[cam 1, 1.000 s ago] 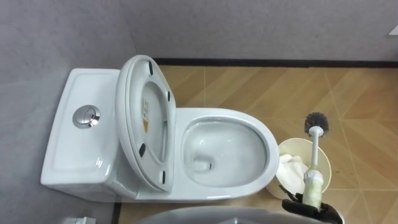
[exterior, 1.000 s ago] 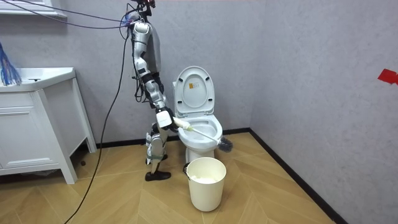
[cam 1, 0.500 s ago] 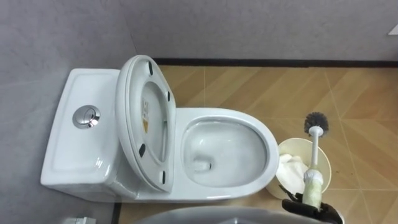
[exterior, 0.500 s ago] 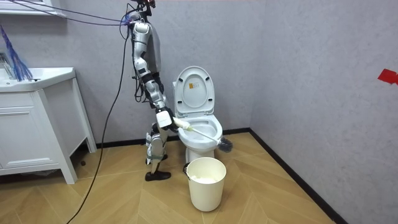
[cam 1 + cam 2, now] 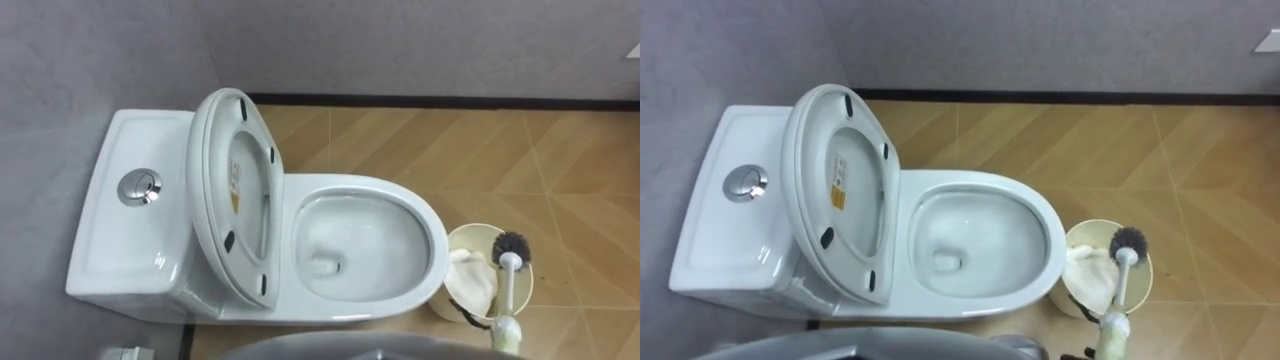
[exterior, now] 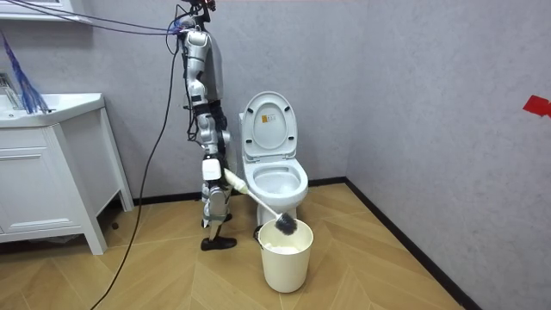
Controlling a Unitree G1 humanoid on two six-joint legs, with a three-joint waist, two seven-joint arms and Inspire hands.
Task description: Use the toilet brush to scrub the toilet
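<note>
A white toilet [image 5: 430, 235] stands with its seat and lid [image 5: 235, 195] raised against the tank [image 5: 120, 240], and its bowl holds nothing. I stand at its side, at the room view's left. My right hand [image 6: 213, 169] hangs low by my hip, shut on the pale handle of the toilet brush [image 5: 509, 290]. The brush slants down and its dark bristle head [image 5: 512, 243] [image 6: 286, 226] sits just over the rim of a cream bucket [image 5: 470, 238] [image 6: 285, 258] in front of the toilet. The brush head [image 5: 1128, 241] is apart from the bowl.
White crumpled material [image 5: 466, 280] lies in the bucket. A round flush button [image 5: 138, 187] sits on the tank. Grey walls with a black skirting [image 5: 430, 100] close in behind the toilet. A white cabinet [image 6: 43, 172] stands at the room view's left, with wooden floor around it.
My right arm has dropped and swung the brush from beyond the bowl's rim down to the bucket. In the left eye view the brush head moved down and my hand left the bottom edge.
</note>
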